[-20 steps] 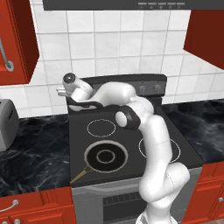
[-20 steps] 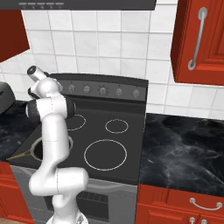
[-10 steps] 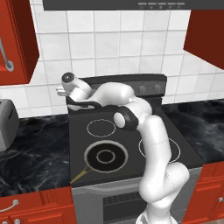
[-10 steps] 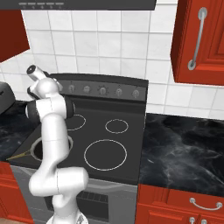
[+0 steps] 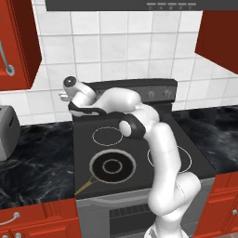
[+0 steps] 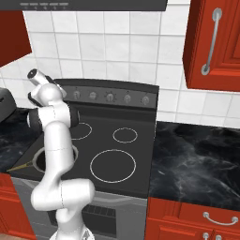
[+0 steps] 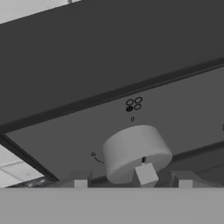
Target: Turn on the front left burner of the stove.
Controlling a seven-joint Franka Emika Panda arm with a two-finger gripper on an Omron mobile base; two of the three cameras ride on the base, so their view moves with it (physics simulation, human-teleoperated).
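The stove (image 5: pixel 139 139) is a dark glass-top range with a raised back panel (image 5: pixel 153 86) carrying small grey knobs. A black frying pan (image 5: pixel 111 166) sits on the front left burner and covers it. My hand (image 5: pixel 80 94) is up at the left end of the back panel. In the hand view my gripper (image 7: pixel 133 183) is open. A round grey knob (image 7: pixel 135 151) stands close ahead between the two fingertips (image 7: pixel 80 183). Its marker tab points toward me. Above it is a four-dot burner symbol (image 7: pixel 133 104) with the lower left dot filled.
A large ring-marked zone (image 5: pixel 169 159) lies at the front right and a smaller one (image 5: pixel 108 135) at the back left. Several more knobs (image 6: pixel 110 97) line the panel. A grey toaster (image 5: pixel 7 132) stands on the black counter at the left. Red cabinets (image 6: pixel 213 42) hang above.
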